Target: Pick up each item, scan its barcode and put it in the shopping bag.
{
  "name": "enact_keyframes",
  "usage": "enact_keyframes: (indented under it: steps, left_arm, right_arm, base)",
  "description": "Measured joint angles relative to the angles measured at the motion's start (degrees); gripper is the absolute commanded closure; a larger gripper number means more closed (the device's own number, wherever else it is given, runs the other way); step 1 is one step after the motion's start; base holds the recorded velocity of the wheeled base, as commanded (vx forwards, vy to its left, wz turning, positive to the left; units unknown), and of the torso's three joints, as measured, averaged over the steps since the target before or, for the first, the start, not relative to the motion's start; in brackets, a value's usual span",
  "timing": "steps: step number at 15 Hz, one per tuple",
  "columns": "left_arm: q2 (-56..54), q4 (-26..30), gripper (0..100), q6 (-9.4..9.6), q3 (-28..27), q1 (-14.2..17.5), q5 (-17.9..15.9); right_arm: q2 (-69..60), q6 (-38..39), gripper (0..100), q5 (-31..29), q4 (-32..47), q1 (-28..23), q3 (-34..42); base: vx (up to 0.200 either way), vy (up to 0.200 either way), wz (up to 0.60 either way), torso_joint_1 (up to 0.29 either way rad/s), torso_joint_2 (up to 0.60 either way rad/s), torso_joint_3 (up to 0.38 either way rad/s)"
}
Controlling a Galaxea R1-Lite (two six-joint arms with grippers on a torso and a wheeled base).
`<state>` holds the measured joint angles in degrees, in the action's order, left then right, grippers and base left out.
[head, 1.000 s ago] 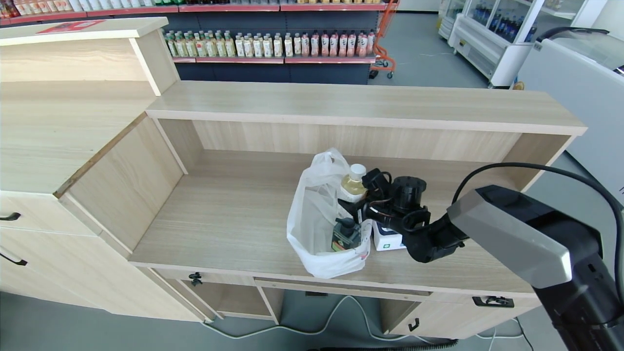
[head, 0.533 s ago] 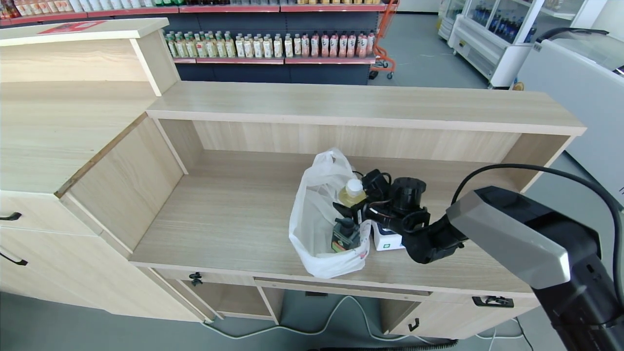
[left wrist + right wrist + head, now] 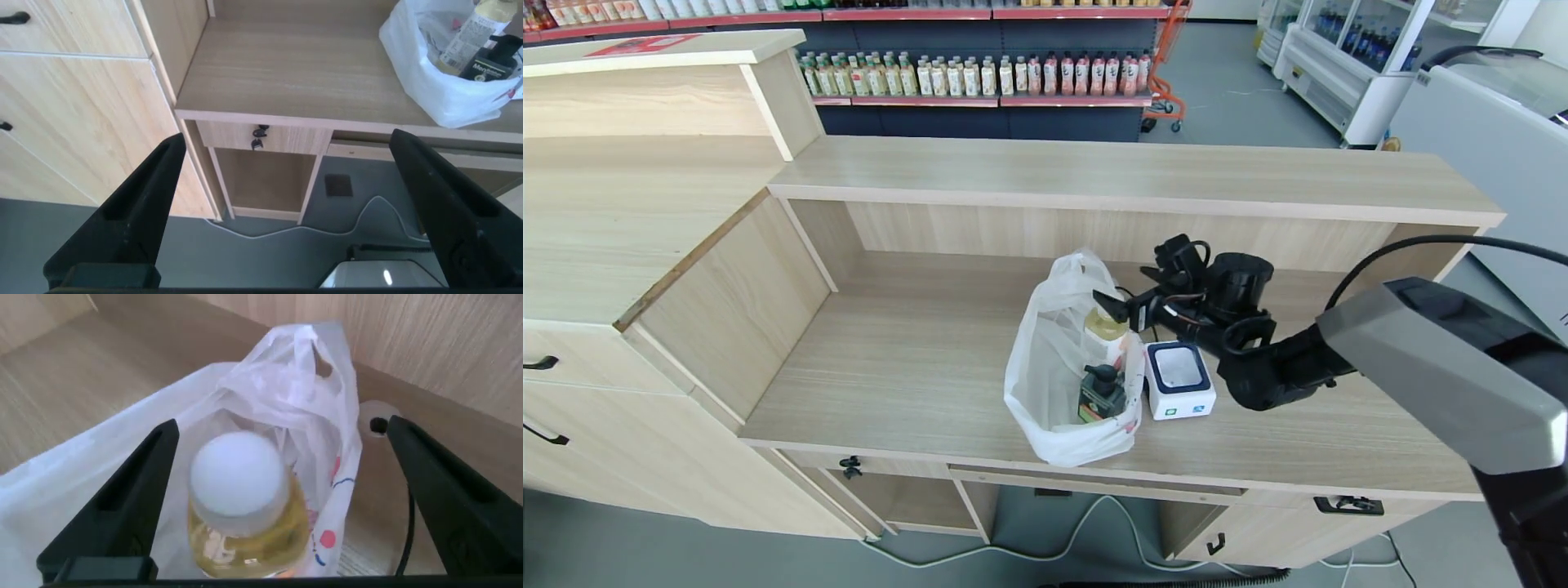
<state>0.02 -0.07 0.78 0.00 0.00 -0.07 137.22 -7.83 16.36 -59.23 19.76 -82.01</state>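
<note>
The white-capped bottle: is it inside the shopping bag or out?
Inside. The bottle stands upright within the shopping bag, free of the open right gripper.

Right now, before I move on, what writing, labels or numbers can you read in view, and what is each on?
No text here reads clearly.
Dark pump bottle: pale print on its label, too blurred to read.
Scanner: marks on its front panel, too small to read.
Shopping bag: red and blue printing, creased and unreadable.
Red sign on the raised counter: too small to read.
</note>
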Motion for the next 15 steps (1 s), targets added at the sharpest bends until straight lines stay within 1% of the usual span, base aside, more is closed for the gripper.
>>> enact_keyframes:
  steps: [2, 3, 5, 8, 10, 13, 15]
  left_arm:
    - [0.0, 0.0, 0, 0.33, 0.0, 0.0, 0.0]
    - [0.0, 0.0, 0, 0.37, 0.0, 0.0, 0.0]
    - [0.0, 0.0, 0, 0.34, 0.0, 0.0, 0.0]
    - [0.0, 0.0, 0, -0.16, 0.0, 0.0, 0.0]
    - [0.0, 0.0, 0, -0.49, 0.0, 0.0, 0.0]
    - [0.0, 0.1, 0, -0.76, 0.0, 0.0, 0.0]
    - [0.0, 0.1, 0, -0.78, 0.0, 0.0, 0.0]
  right_arm:
    - [-4.8, 0.1, 0, 0.0, 0.3, -1.1, 3.4]
    - [-7.7, 0.1, 0, -0.2, 0.2, -1.9, 6.6]
    - [-15.2, 0.2, 0, -1.3, 0.2, -3.9, 15.3]
    - [-29.3, 1.9, 0, -7.1, 0.6, -8.0, 31.9]
    - [-39.6, 2.9, 0, -10.9, 2.3, -12.2, 44.0]
    - [-55.4, 3.7, 0, -14.0, 5.6, -20.1, 63.5]
    - [-65.1, 3.9, 0, -14.8, 7.0, -23.4, 73.4]
  base:
    - [0.000, 0.000, 0.00, 0.000, 0.00, 0.000]
    - [0.000, 0.000, 0.00, 0.000, 0.00, 0.000]
    - [0.000, 0.000, 0.00, 0.000, 0.00, 0.000]
    - [0.000, 0.000, 0.00, 0.000, 0.00, 0.000]
    - [0.000, 0.000, 0.00, 0.000, 0.00, 0.000]
    - [0.000, 0.000, 0.00, 0.000, 0.00, 0.000]
    - [0.000, 0.000, 0.00, 0.000, 0.00, 0.000]
